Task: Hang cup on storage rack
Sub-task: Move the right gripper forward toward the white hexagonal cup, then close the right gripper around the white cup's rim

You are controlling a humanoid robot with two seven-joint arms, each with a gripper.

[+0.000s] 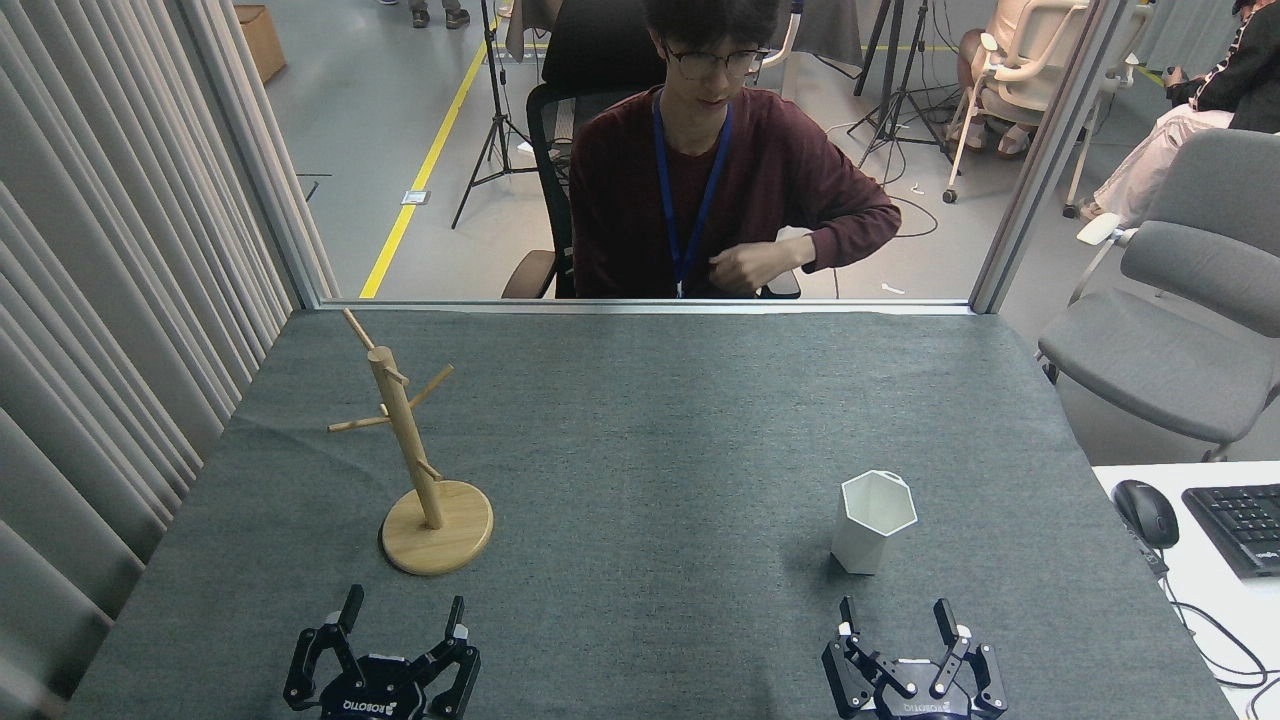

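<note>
Presently on hand: one white faceted cup [873, 522], upright on the grey cloth of the table [660, 420], near the front right, mouth up, with its small loop tab at the far rim, seen only faintly. One wooden storage rack [415, 455], well apart from it at the front left, post leaning a little in this view, thin pegs angled upward and outward on several sides. One right gripper [897, 618], just below the cup and not touching it, fingers spread, nothing between them. One left gripper [404, 612], just below the rack's round base, likewise spread and empty. One person [715, 170] seated beyond the far edge, hands off the table. Hazards, as judged: the cup tapers to a narrow base and has smooth slanted facets, so a pinch set across two corners instead of two flats may twist it or squeeze it upward out of the claw; a push before closing may tip it. The tab hole is small and the pegs thin, so slight misalignment on the carry across would let the rim strike a peg. The rack looks light; a sideways knock could slide or topple it unless steadied.
</note>
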